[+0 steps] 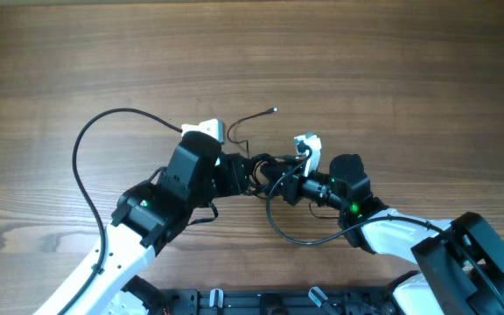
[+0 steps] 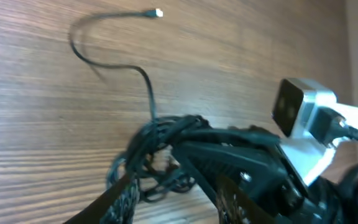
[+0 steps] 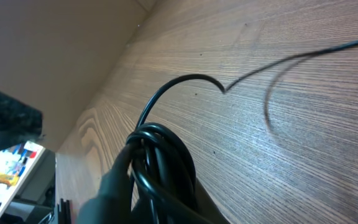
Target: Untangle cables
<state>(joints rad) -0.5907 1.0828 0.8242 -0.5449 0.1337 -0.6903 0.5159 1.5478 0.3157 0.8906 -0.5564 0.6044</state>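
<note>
Tangle of cables [image 2: 160, 134] near the middle of the surface [image 1: 392, 70], toward its near edge — we see the right pincer [image 1: 280, 179] pinching it, the left pincer [image 2: 176, 190] spread around its loops, one plug tip [image 1: 275, 110] reaching toward the far edge.

My finger [image 3: 112, 186] presses against the cables [image 3: 163, 155] — a tight black coil of loops — at the near left. One cord arcs up from the coil, kinks, then runs thin toward the far right across the wooden table [image 3: 316, 168], a blurred loop beside it.
</note>
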